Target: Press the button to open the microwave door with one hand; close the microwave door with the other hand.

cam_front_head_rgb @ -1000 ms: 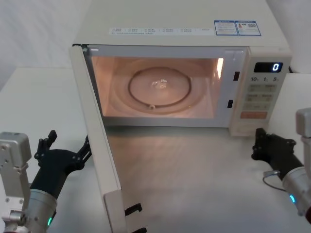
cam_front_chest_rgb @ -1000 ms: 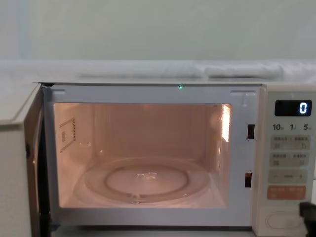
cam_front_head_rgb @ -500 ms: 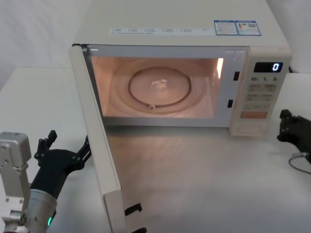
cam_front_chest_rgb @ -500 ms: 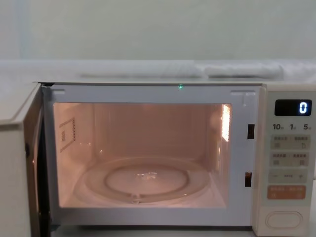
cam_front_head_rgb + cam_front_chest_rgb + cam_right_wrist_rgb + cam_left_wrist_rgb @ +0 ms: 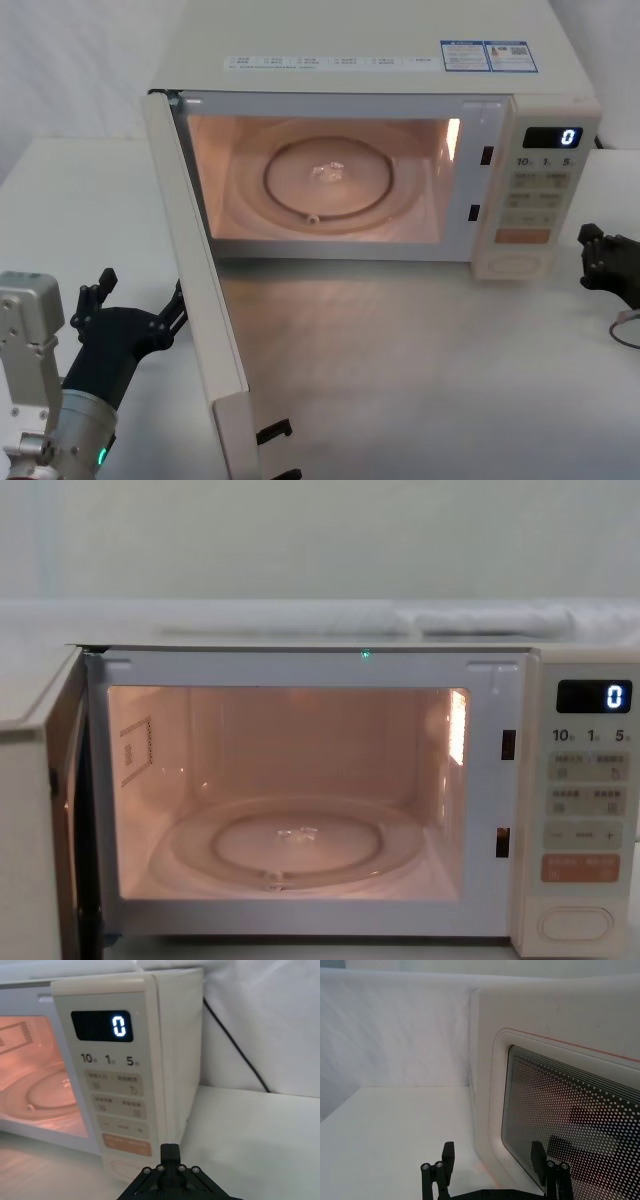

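Since a moment before, my right tool [image 5: 607, 265] had backed right of the microwave door [image 5: 200, 300], state untellable. Door stood open; my left tool [image 5: 135, 318], spread, waited left of it. Push flat, evenly.

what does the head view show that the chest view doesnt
Head view alone: the left gripper, fingers spread, beside the outer face of the swung-open microwave door, and the right gripper off to the side of the control panel, clear of it.
Chest view alone: a vent grille on the cavity's side wall.
Both: the lit cavity, the glass turntable, the display reading 0, the button.
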Tool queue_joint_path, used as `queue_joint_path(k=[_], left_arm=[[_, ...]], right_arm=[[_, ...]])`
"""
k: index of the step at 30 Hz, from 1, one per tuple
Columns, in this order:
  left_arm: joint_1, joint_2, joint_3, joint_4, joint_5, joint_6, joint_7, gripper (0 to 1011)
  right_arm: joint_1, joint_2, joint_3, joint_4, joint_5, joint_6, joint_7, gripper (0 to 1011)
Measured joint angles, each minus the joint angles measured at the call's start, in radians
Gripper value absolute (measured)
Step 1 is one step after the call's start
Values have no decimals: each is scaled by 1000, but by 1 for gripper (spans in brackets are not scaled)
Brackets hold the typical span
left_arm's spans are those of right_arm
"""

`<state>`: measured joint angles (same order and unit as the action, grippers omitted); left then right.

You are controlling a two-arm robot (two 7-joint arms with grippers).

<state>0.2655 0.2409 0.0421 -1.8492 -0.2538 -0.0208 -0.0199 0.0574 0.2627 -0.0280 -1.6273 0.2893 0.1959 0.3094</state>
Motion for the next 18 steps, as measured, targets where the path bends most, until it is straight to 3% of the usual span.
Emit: queue_joint_path(k=[13,18], left_arm=[[0,0,0,0,0,0,0,1001],[0,0,0,0,0,0,0,1001]], right_arm=[[2,1,-2,2,3,0,3,2],[1,0,-1,1,1,0,1,118]])
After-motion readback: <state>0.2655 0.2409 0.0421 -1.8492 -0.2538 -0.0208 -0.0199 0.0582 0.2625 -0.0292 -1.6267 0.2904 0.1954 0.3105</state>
